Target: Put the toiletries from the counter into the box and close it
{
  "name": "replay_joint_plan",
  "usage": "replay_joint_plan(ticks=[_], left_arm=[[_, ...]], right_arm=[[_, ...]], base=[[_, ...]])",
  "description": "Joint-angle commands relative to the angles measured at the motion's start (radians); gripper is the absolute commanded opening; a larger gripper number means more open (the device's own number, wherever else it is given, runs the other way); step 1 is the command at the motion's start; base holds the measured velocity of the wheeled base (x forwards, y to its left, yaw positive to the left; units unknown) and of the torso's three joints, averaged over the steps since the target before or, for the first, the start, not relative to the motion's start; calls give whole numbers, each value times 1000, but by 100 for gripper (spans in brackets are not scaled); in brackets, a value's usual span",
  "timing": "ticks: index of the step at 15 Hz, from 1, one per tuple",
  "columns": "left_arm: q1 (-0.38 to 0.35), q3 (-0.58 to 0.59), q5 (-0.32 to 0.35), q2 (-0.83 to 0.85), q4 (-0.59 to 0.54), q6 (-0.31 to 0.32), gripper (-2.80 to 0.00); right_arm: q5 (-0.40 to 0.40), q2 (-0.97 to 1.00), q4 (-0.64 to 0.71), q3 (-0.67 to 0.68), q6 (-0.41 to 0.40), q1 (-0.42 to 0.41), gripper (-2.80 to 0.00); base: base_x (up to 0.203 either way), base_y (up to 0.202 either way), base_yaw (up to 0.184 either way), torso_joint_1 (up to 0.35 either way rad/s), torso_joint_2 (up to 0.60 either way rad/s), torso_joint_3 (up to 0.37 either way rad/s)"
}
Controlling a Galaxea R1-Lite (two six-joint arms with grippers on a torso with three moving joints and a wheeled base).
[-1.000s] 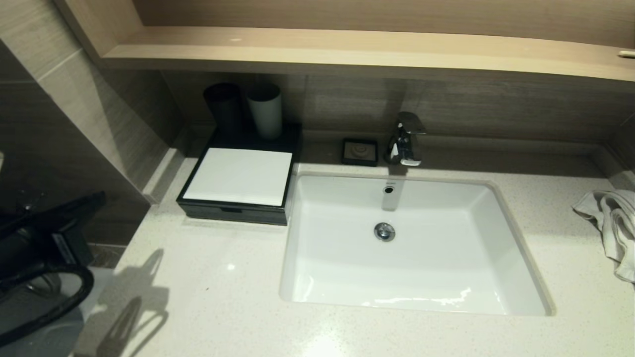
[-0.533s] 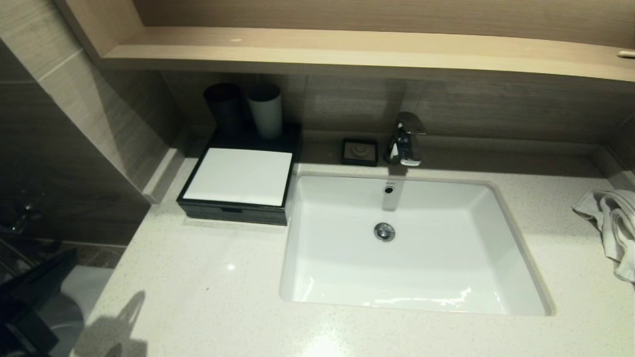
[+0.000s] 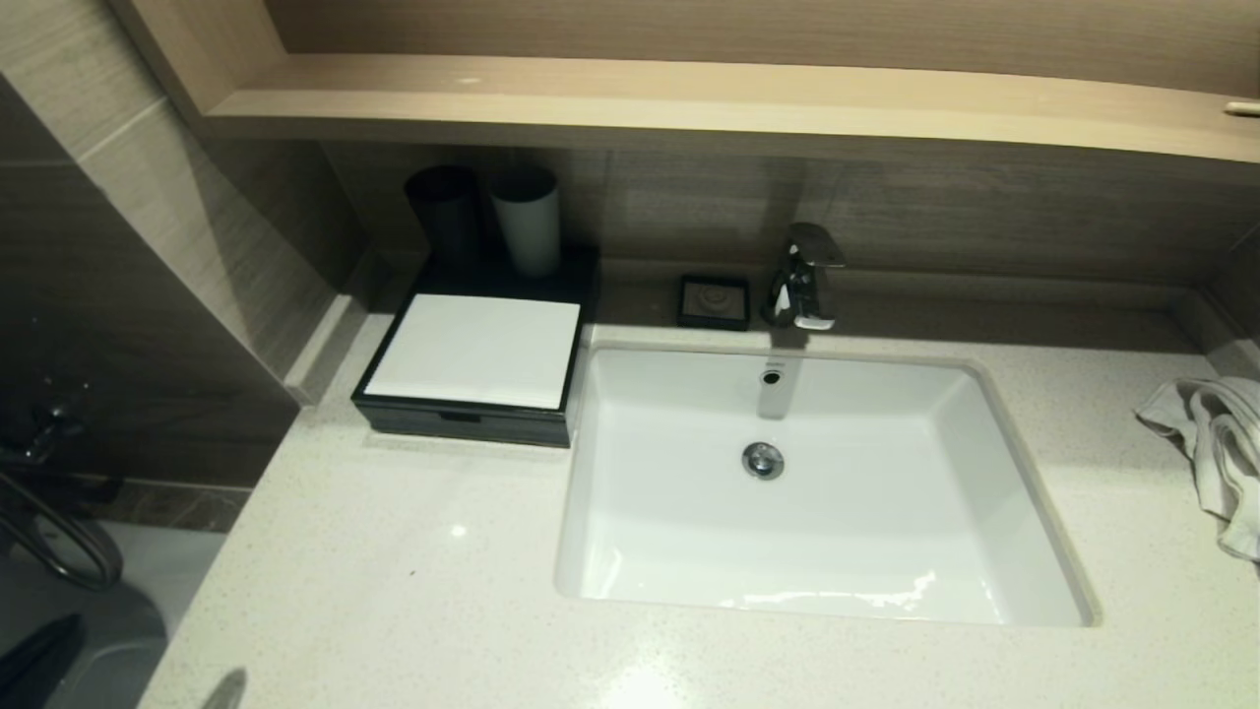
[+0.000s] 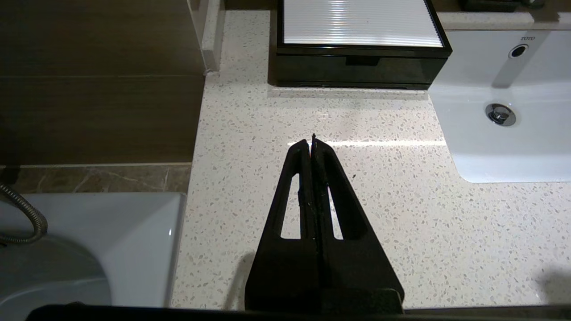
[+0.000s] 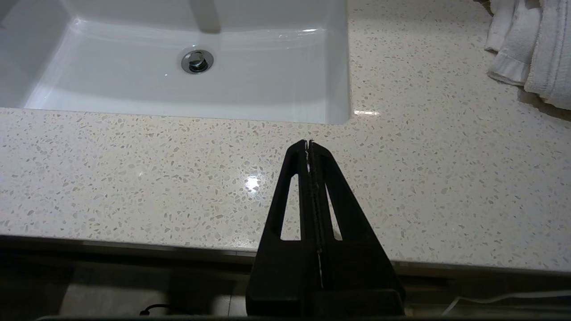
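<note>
Black box [image 3: 471,366] sits shut left of the basin [image 3: 1024,512]; no toiletries visible. Your left gripper [image 4: 312,143], jaws pressed together empty, looks finished; just park.

The box's [image 3: 472,350] drawer front sits flush, so its contents stay hidden. The white towel [image 3: 1216,448] runs off the head view's right edge. Only the left gripper shows from the head view.
</note>
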State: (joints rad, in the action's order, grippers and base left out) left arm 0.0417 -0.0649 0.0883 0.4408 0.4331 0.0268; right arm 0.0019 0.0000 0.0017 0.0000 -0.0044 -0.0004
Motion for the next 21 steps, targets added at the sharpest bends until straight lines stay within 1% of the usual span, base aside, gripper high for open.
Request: replay_joint_plan(ticks=[1,4,6,10,14,15,16,18,21], left_arm=[[-12,5,1,-135,-63,3,-280],[-16,11,-2,-236,-157,15,-280],[-27,18,-3,-272,-172,18,-280],[-28,23,-3,-346,-221,50,-280],[-29,32,-10,-383,-222,57,-280],[-29,34,-11,-403,-225,68,-280],[-29,45,-13,-415,-220,96,-280],[-29,55,-30,-439,-216,120,-280],[-29,63,-32,-439,-211,122,-280]], right_arm=[[1,0,0,0,0,0,-280],[0,0,0,0,0,0,-280],[0,0,0,0,0,0,-280],[0,0,0,0,0,0,-280],[1,0,0,0,0,0,-280],[0,0,0,0,0,0,-280],[1,0,0,0,0,0,-280],[1,0,0,0,0,0,-280],[1,0,0,0,0,0,-280]], base=[[0,0,0,0,0,0],[0,0,0,0,0,0],[0,0,0,0,0,0],[0,0,0,0,0,0],[0,0,0,0,0,0],[0,0,0,0,0,0],[0,0,0,0,0,0],[0,0,0,0,0,0],[0,0,0,0,0,0]])
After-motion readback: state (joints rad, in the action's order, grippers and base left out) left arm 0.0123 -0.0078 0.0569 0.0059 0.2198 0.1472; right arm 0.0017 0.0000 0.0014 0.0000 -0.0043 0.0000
